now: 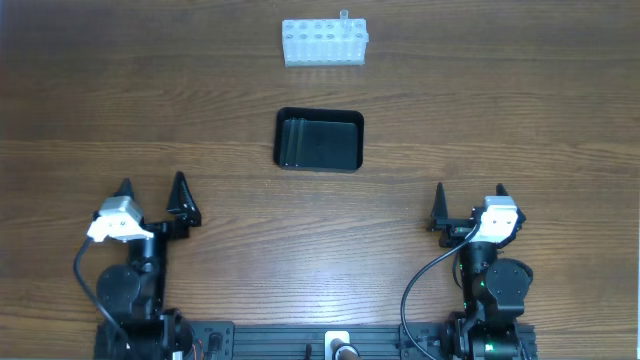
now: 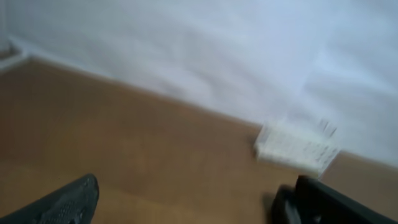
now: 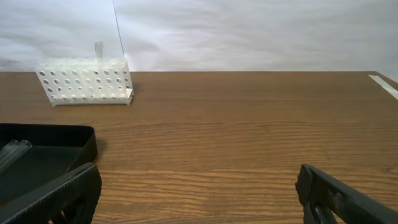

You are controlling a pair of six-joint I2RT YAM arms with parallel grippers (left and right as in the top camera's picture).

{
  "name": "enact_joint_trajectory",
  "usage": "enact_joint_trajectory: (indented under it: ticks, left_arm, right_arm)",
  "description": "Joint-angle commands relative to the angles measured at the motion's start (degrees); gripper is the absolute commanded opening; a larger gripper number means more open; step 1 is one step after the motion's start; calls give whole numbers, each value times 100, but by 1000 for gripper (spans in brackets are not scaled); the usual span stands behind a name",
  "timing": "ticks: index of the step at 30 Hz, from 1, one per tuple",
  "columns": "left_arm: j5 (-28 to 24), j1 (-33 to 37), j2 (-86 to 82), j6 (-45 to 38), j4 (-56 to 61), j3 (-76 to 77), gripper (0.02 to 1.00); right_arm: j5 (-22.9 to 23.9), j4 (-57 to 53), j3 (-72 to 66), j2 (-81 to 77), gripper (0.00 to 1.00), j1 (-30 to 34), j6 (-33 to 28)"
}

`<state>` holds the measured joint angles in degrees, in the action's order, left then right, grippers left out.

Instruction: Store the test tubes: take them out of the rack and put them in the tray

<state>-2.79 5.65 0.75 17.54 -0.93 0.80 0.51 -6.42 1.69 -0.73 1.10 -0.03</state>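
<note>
On the wooden tabletop our left fingers and right fingers gape wide, empty. Ahead of them lies the tray, its clear tubes faint; beyond, the rack holds one test tube.

I see a smooth wood-grain table, a glossy black plastic tray and a white matt plastic rack with holes

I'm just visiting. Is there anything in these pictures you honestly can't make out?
1. How many loose tubes lie in the tray: in the top view they are clear glass on black and too small to count; in the right wrist view the picture's edge cuts the tray off.
2. Whether the rack holds more than the one standing tube: too small from above, blurred in the left wrist view.
</note>
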Motion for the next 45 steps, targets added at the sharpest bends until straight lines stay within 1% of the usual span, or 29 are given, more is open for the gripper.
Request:
enact_joint_trajectory:
  ticks: [1,4,36,37,39,40,43,45]
  left_arm:
    - [111,17,-57,-573,-354,-46,998]
    - [114,13,-57,-1115,-354,-46,996]
    - [111,15,-42,-1115,-348,-46,998]
    - [111,15,-42,-1115,-348,-46,996]
    - [111,15,-42,-1115,-348,-46,998]
    - [111,15,-42,-1115,-348,-46,998]
    - [111,15,-42,-1113,-348,-46,998]
    - [111,15,-42,-1113,-348,-46,998]
  right_arm:
    - [-26,-4,-37,46,991,37,22]
    - [-26,-4,-37,46,991,37,22]
    - [-26,-4,-37,46,993,37,22]
    - [-2,0,-37,46,993,37,0]
    - [321,74,-37,46,993,37,-179]
    - [341,234,-33,46,991,37,-144]
    - [-13,540,144,46,993,31,28]
    - [-13,-17,529,39,993,31,238]
